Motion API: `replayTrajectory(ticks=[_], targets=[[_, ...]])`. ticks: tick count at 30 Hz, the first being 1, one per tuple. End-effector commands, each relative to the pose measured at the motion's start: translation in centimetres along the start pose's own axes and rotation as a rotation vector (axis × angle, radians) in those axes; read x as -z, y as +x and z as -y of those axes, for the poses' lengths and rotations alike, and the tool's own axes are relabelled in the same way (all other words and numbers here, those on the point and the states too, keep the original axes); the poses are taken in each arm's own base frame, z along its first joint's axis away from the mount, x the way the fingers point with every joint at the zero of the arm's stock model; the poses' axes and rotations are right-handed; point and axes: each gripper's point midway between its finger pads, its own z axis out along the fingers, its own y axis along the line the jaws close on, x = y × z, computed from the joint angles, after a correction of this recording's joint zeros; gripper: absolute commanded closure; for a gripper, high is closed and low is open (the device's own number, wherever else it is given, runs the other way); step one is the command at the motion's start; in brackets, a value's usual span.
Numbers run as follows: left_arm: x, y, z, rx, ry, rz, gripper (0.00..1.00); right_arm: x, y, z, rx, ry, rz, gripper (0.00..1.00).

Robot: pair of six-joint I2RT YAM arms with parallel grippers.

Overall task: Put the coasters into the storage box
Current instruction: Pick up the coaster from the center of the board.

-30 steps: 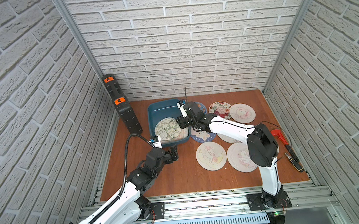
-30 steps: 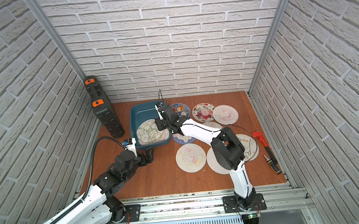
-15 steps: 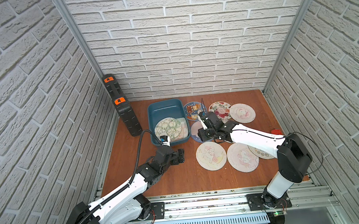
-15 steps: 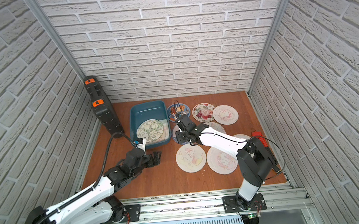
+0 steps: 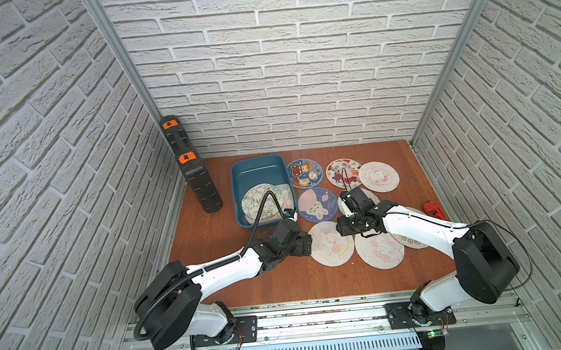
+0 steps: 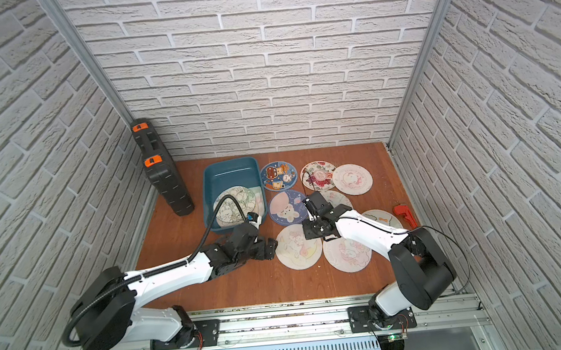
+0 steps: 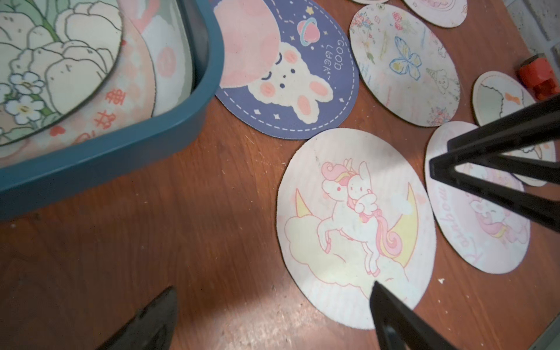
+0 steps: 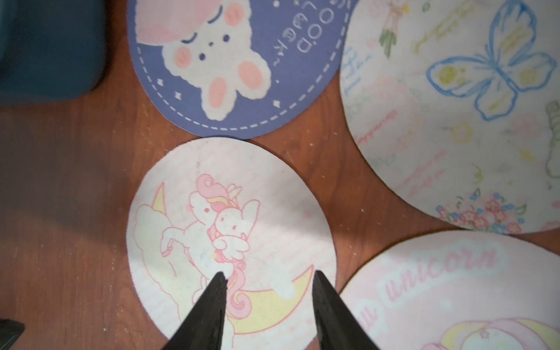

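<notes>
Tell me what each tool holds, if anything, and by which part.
Nothing is held. The left tool is wide open at the edge of the unicorn-and-moon coaster; the right tool hangs over that coaster, jaws apart, nothing between them.

L arm [image 5: 225, 269] starts at the front-left edge of the surface [image 5: 282, 284], elbow folded by the base, forearm stretched low & nearly level twd the middle. L end effector [image 7: 272, 286] points twd the right edge, jaws spread wide, nothing btwn them. Fingers [image 7: 394, 315] sit close over the wood, not touching it. R arm [image 5: 424, 228] rises from the front-right edge, elbow [image 5: 484, 265] bent high, forearm running back-left twd mid-surface. R wrist [image 5: 361, 226] is tipped so R end effector [image 8: 269, 274] aims downward, jaws partway apart, empty. Both end effectors are near each other at centre, not touching.
</notes>
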Motion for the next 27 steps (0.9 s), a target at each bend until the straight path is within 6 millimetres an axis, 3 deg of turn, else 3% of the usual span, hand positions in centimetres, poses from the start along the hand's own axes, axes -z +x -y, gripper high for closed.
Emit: replayTrajectory(ticks=[1,9,19,27], targets=[[-0.8,-0.5,1.5,-0.025,0.055,0.003,0.02,0.4,0.3,0.6,-0.037,-0.034,-0.005,0.53],[-3.1,1.4,3.1,-0.061,0.105,-0.102,0.03,-1.6,1.0,2.1,-0.093,-0.058,-0.05,0.53],[-4.6,2.8,3.8,-0.072,0.12,-0.155,0.03,-4.5,2.2,2.8,-0.122,-0.065,-0.131,0.53],[-5.1,3.1,3.9,-0.074,0.124,-0.167,0.03,-5.5,4.0,1.6,-0.116,-0.147,-0.209,0.54]])
